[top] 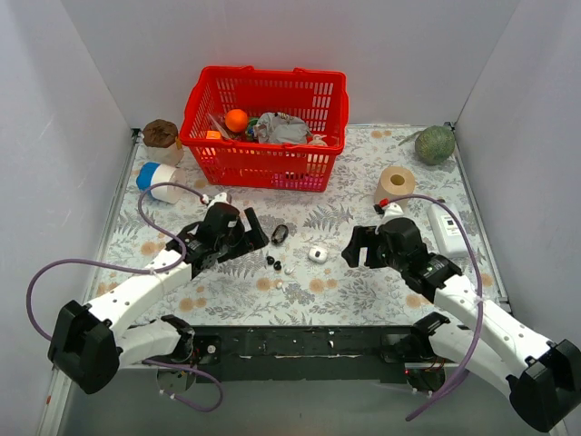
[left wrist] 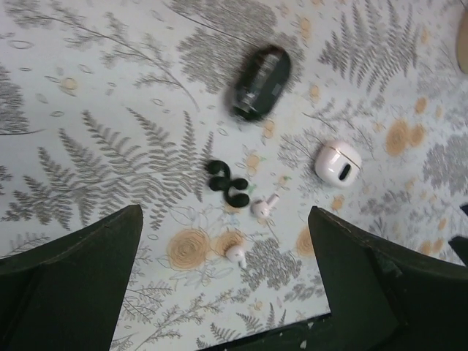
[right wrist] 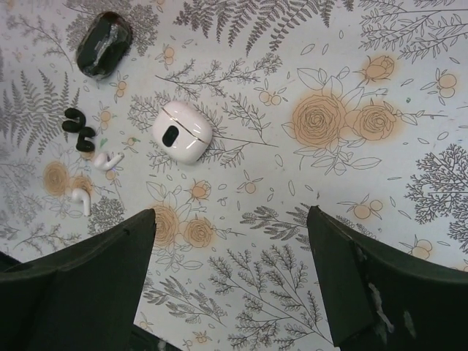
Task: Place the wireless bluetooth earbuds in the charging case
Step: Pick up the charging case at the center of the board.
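Note:
Two black earbuds (left wrist: 227, 183) lie touching each other on the floral cloth, with two white earbuds (left wrist: 263, 207) (left wrist: 236, 253) just beside them. A black charging case (left wrist: 261, 82) lies beyond them and a white charging case (left wrist: 338, 162) to their right. My left gripper (left wrist: 225, 219) hovers open above the buds, holding nothing. My right gripper (right wrist: 230, 212) is also open and empty, over bare cloth right of the white case (right wrist: 181, 133). From above, the buds (top: 271, 262) sit between the left gripper (top: 247, 232) and right gripper (top: 361, 245).
A red basket (top: 263, 127) full of items stands at the back. A paper roll (top: 394, 184), a green ball (top: 435, 144) and a white device (top: 448, 229) are on the right. A blue-and-white container (top: 159, 180) and a brown object (top: 161, 134) are at back left.

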Controlling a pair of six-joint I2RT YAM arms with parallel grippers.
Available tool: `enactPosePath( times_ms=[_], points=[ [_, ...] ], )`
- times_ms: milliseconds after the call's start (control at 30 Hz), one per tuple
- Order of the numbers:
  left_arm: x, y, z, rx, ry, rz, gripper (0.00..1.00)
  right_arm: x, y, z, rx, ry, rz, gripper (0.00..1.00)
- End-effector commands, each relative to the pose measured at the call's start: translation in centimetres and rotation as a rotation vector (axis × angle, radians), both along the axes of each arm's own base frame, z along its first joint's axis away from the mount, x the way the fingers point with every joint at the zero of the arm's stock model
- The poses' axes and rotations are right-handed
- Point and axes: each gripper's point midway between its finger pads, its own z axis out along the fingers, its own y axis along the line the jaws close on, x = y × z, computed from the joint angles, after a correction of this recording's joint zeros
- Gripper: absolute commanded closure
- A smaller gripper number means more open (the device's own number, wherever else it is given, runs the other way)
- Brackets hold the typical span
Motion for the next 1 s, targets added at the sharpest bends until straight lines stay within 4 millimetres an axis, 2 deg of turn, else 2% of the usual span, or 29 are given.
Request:
enactPosePath(
  times_ms=[0,67,100,133,167,200,233,267,300,333,367,433,467,500,533,567,600,700,733,800,833,967],
  points=[
    [-1.1,-4.7,4.3,-0.076,-0.158,-0.212,0.02,0.4,0.3,3.0,0.093,-0.067,-0.041,0.1],
    [-2.6,-7.7,3.9,-0.064,-0.149,-0.313,0.02,0.7,-0.7,4.4,0.121,-0.107,-0.121,0.1],
    [-2.4,-9.1,5.1,-0.065,-0.175,-0.338,0.02,0.8,-0.7,5.3,0.139,-0.136,-0.121,0.09],
    [-3.6,-11.2,3.5,-0.017,-0.142,-0.41,0.02,0.7,-0.8,6.6,0.163,-0.173,-0.116,0.09],
    [-3.2,-11.8,3.3,0.038,-0.168,-0.411,0.02,0.4,-0.8,7.2,0.153,-0.193,-0.085,0.09],
    [-3.1,-13.0,3.6,0.064,-0.171,-0.431,0.02,0.3,-0.6,8.9,0.169,-0.224,-0.069,0.09],
    [-3.4,-13.9,3.3,0.087,-0.161,-0.455,0.02,0.1,-0.6,9.4,0.163,-0.226,-0.051,0.09],
    [-2.9,-14.0,1.0,0.157,-0.118,-0.447,0.02,-0.6,-0.4,9.4,0.153,-0.204,-0.019,0.08],
    [-2.9,-14.0,0.3,0.185,-0.097,-0.459,0.02,-0.7,-0.4,9.8,0.142,-0.211,0.006,0.08],
    [-2.5,-14.7,0.6,0.188,-0.107,-0.473,0.02,-1.0,-0.2,10.4,0.147,-0.217,0.024,0.08],
    [-2.4,-15.0,-0.5,0.209,-0.085,-0.485,0.02,-1.4,-0.1,10.3,0.146,-0.203,0.042,0.08],
    [-2.0,-15.6,-0.9,0.231,-0.089,-0.518,0.02,-1.7,-0.2,10.7,0.15,-0.21,0.05,0.09],
    [-1.5,-16.3,-0.3,0.227,-0.099,-0.524,0.02,-1.9,-0.3,10.8,0.15,-0.21,0.051,0.09],
    [-1.5,-16.4,-1.4,0.259,-0.072,-0.539,0.02,-2.1,-0.4,11.2,0.159,-0.222,0.052,0.08],
    [-1.3,-16.5,-1.7,0.282,-0.07,-0.551,0.02,-2.1,-0.4,11.2,0.162,-0.224,0.052,0.09],
    [-0.8,-17.0,-1.1,0.282,-0.083,-0.553,0.02,-2.3,-0.5,11.2,0.166,-0.227,0.054,0.09],
    [-0.7,-17.0,-1.9,0.303,-0.066,-0.562,0.02,-2.4,-0.5,11.4,0.17,-0.233,0.058,0.09],
    [-0.1,-17.8,-1.5,0.312,-0.081,-0.577,0.02,-2.5,-0.6,11.5,0.17,-0.235,0.06,0.09],
    [0.0,-17.9,-2.2,0.329,-0.072,-0.583,0.02,-2.6,-0.6,11.5,0.17,-0.235,0.06,0.09],
    [0.3,-18.4,-2.4,0.337,-0.071,-0.597,0.02,-2.5,-0.6,11.4,0.166,-0.23,0.059,0.09],
    [0.3,-18.4,-3.5,0.355,-0.05,-0.602,0.02,-2.5,-0.6,11.4,0.166,-0.229,0.06,0.09],
    [0.7,-18.4,-5.0,0.402,-0.017,-0.597,0.02,-2.5,-0.5,11.3,0.163,-0.221,0.059,0.1]
  ],
)
